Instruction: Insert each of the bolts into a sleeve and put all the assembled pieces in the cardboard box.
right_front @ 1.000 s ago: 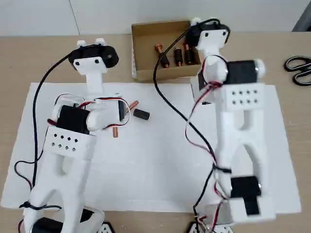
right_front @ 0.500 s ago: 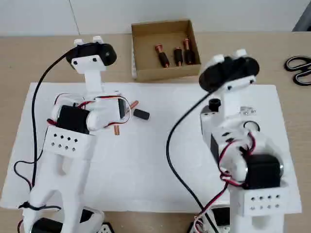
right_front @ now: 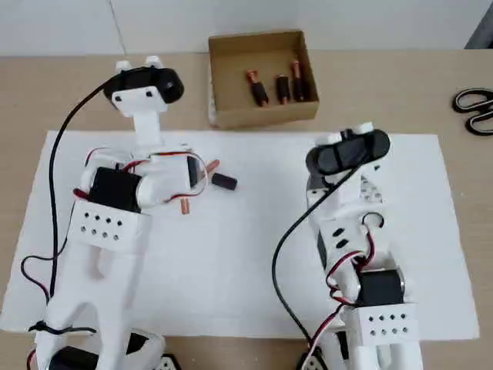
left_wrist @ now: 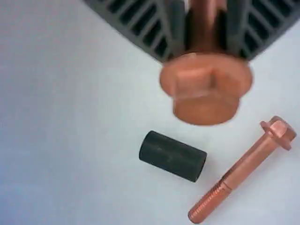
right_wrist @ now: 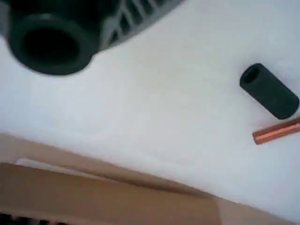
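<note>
My left gripper (left_wrist: 204,28) is shut on a copper bolt (left_wrist: 205,86), held head-down just above the white paper; in the high view this bolt (right_front: 184,206) pokes out beside the left arm. Beside it on the paper lie a loose black sleeve (left_wrist: 172,155) (right_front: 224,182) and a second copper bolt (left_wrist: 243,171) (right_front: 212,165). My right gripper (right_wrist: 70,18) is shut on another black sleeve (right_wrist: 47,44), its bore facing the camera, above the paper's right half. The cardboard box (right_front: 219,77) at the back holds three assembled pieces (right_front: 281,86).
The white paper (right_front: 231,262) covers most of the wooden table. Scissors (right_front: 474,100) lie at the far right edge. The right arm (right_front: 347,154) stands folded over the right half of the paper. The right wrist view also shows the loose sleeve (right_wrist: 269,91) and a bolt tip (right_wrist: 276,131).
The right arm has drawn back from over the cardboard box to the near right of the paper. The left arm has stayed nearly still with its bolt.
</note>
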Available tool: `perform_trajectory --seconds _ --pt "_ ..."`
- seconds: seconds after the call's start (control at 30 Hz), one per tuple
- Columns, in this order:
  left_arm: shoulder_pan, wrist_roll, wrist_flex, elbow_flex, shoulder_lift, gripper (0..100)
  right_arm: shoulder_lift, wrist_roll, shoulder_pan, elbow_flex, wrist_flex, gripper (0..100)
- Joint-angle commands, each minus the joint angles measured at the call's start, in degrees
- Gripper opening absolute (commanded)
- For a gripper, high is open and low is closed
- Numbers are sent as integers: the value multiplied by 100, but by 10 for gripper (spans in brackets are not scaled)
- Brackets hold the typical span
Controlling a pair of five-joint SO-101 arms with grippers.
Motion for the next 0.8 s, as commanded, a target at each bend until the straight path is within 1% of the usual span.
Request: perform_trajectory --seconds 0.0,0.17,0.3,0.37,0.43,0.5,0.7,0.77 --pt "0 44 -369 -268 -202 5 -136 -53 -48 167 -541 4" --pt "18 53 -844 -268 -202 5 -136 -105 -611 607 -1314 5" --pt "343 53 -941 -268 -202 5 -145 -756 -1042 1134 -2070 5" --pt "545 70 -941 -268 -202 5 -145 -905 -1121 1301 -2273 5" --pt "677 246 -985 -277 -202 5 -145 -949 -1130 1424 -2413 5" --pt "695 316 -1213 -277 -202 5 -145 -949 -1130 1530 -2457 5" --pt "730 290 -2365 -312 -255 5 -145 -976 -1138 1670 -2396 4" --pt "791 97 -2611 -426 -264 5 -145 -1134 -1147 1705 -2396 4"
